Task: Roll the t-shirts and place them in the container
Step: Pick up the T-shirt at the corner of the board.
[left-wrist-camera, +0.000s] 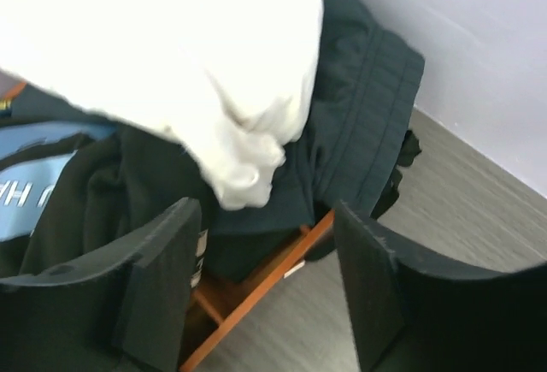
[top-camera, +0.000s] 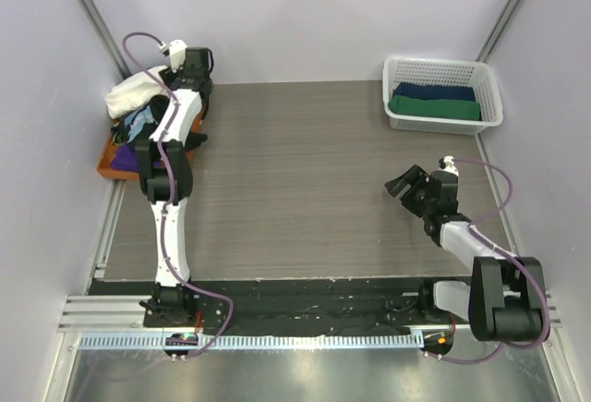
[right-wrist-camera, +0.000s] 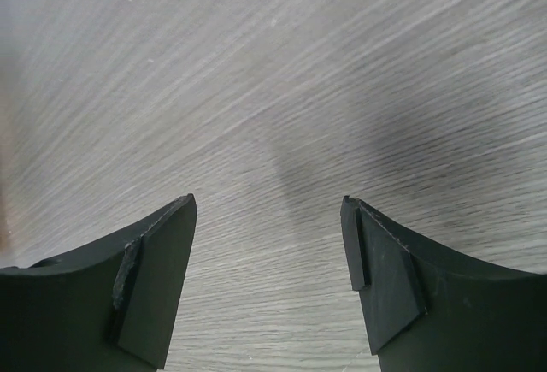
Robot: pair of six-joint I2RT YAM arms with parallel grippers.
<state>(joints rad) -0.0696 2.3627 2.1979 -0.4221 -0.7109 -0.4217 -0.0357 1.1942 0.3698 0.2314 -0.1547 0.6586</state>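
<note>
t-shirts (top-camera: 129, 97) half hidden behind left arm (top-camera: 173, 129)

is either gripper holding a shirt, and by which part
Nothing is held: left gripper open over the heaped cotton t-shirts, right gripper open over the grey wood-grain table.

At the far left we see a crumpled heap: a cream-white tee (top-camera: 134, 95) on top, over a black tee with pale-blue print (top-camera: 138, 125), a dark teal tee (left-wrist-camera: 359, 107) and a purple tee (top-camera: 123, 157). At the far right, a navy tee (top-camera: 434, 92) and a green tee (top-camera: 434, 108) lie as neat bundles.
</note>
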